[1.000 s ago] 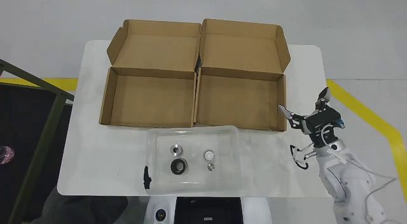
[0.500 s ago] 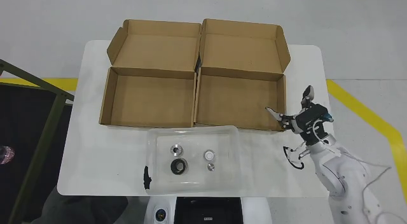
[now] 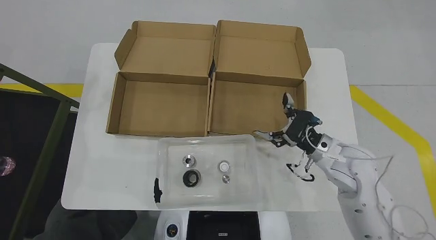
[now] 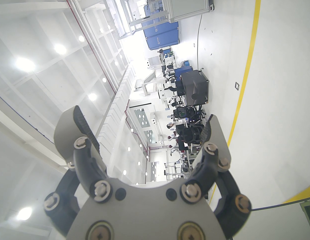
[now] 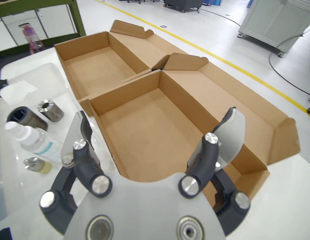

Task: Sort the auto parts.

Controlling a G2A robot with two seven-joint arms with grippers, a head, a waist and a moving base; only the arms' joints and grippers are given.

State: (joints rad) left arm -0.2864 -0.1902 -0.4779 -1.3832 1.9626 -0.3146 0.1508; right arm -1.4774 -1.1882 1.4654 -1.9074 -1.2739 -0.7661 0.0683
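**Right arm poised for a first pick from the tray; nothing sorted yet**

Left gripper (image 4: 143,116) points off into the hall; its jaws stand wide apart, nothing between them, touching nothing.

Left cardboard box (image 3: 160,107) is open with its lid flap back; no parts inside.

Clear tray (image 3: 242,189) sits just in front of both boxes, near the table's front edge; all four parts are in it. Grey metal cylinder (image 3: 189,160) and black bearing sleeve (image 3: 191,179) lie in its left half. Small bottle (image 3: 223,167) with a white cap and little metal piece (image 3: 226,178) lie nearer the middle, just beside each other; touching or not, cannot tell.

Right cardboard box (image 3: 255,107) is also open; no parts inside.

Right gripper (image 3: 271,115) hovers over that box's front wall, beside the tray's far right corner.

Step in hand, as I judge it: the approach for a first grasp. To do it well:
- cross the tray wall with height to spare;
- centre over one part, probably the bottle or the little metal piece as nearest;
- come straight down and close the pads on the round sides;
- those two sit close, so a wide straddle risks catching both; narrowing first looks safer.

Right jaws: spread wide, seemingly near full; one fingertip is over the tray corner, the other over the right box's floor; holding nothing, touching nothing.
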